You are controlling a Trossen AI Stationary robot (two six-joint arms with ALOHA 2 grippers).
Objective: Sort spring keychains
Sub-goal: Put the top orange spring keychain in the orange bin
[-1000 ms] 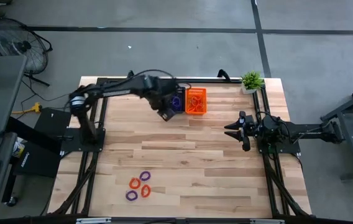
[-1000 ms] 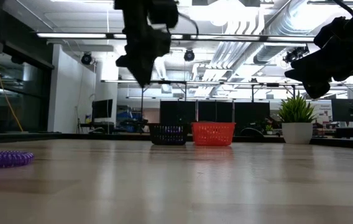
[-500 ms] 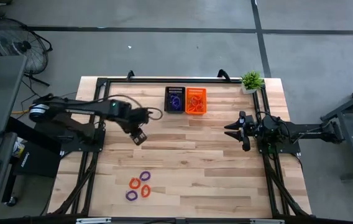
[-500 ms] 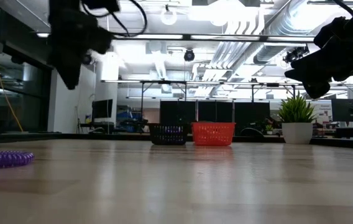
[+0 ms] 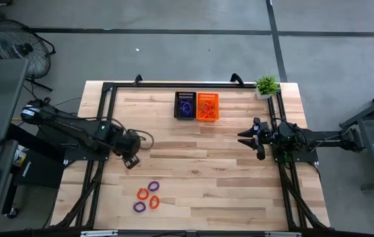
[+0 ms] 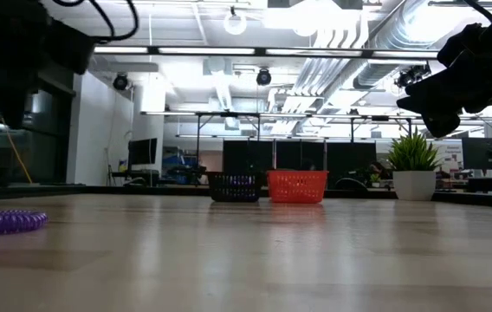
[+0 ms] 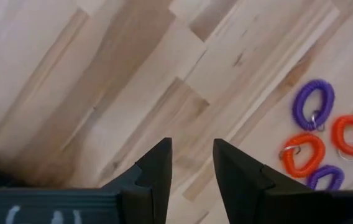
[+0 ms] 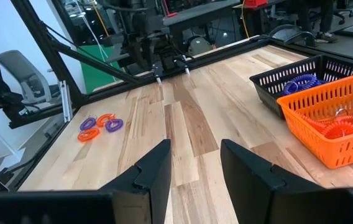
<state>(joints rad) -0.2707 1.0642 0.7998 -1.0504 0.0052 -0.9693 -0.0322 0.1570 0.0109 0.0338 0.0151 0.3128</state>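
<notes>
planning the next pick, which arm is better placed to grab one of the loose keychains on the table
Left. The left gripper hangs open, empty, close to the loose spring keychains; the right gripper waits far across the table.

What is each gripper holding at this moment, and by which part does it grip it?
Nothing is held. The left gripper is open and empty above bare table, short of the loose spring keychains. The right gripper is open and empty too, waiting at the table's right side.

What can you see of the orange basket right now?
The orange basket is a small rectangular bin of slotted orange plastic with an open top. It sits upright on the wooden table near the far edge, side by side against the black basket. Orange spring keychains lie inside it. No gripper is near it.
</notes>
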